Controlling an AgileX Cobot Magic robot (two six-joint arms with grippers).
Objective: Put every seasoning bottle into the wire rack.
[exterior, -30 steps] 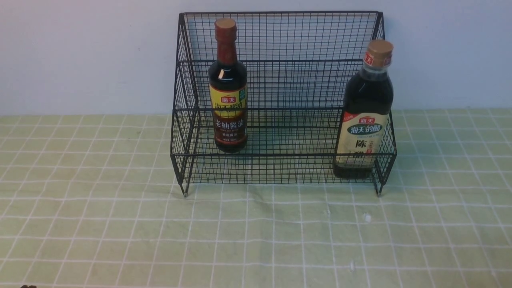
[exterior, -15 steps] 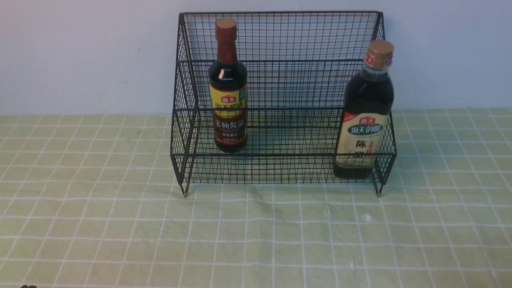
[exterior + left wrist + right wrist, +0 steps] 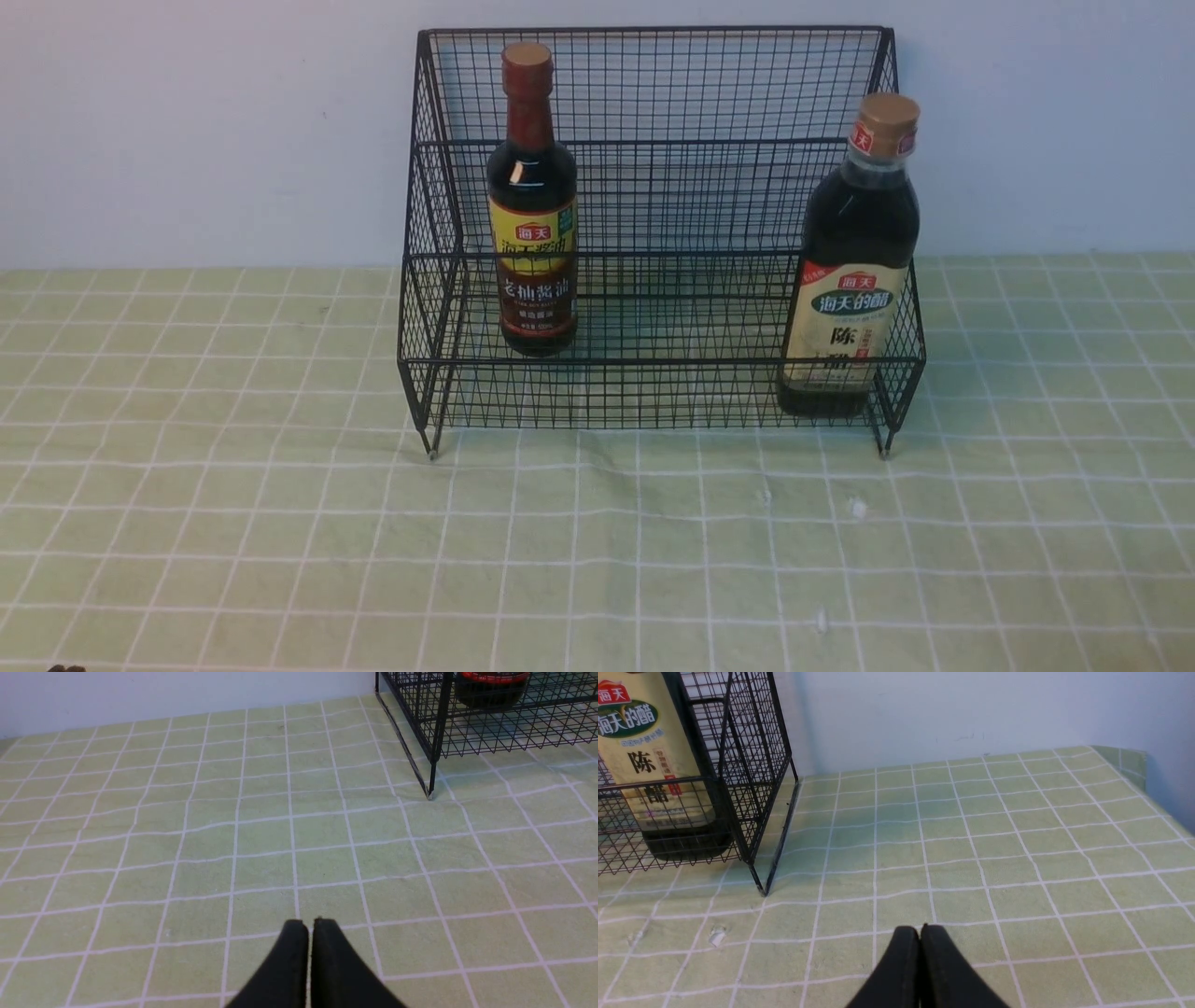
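Two seasoning bottles stood upright in the wire rack (image 3: pixel 653 187), each with its long axis vertical and its cap pointing straight up. The slim bottle (image 3: pixel 532 201), with a red-brown neck and a yellow-brown label, stood toward the rack's left end; it appeared to sit on the raised step behind the front tier, though the mesh made the exact level hard to judge. Its label faced the front camera. The broader bottle (image 3: pixel 854 271), tan-capped with a cream label, stood in the lower front tier at the rack's right end, close against the sloping right side, with its label also turned forward. The two bottles were well apart, with bare mesh between them.

The rack stood on its short legs on a green checked cloth (image 3: pixel 597 541), its tall back close to the pale wall (image 3: pixel 187 131), and its long axis ran left to right across the table.

The left gripper (image 3: pixel 309 926) hung above the bare cloth, its dark fingers pressed together and holding nothing, with the rack's left front leg well ahead of it. The right gripper (image 3: pixel 920 931) was likewise closed on nothing above the cloth, away from the rack's right front corner. A few small white specks (image 3: pixel 856 508) lay on the cloth in front of the rack.
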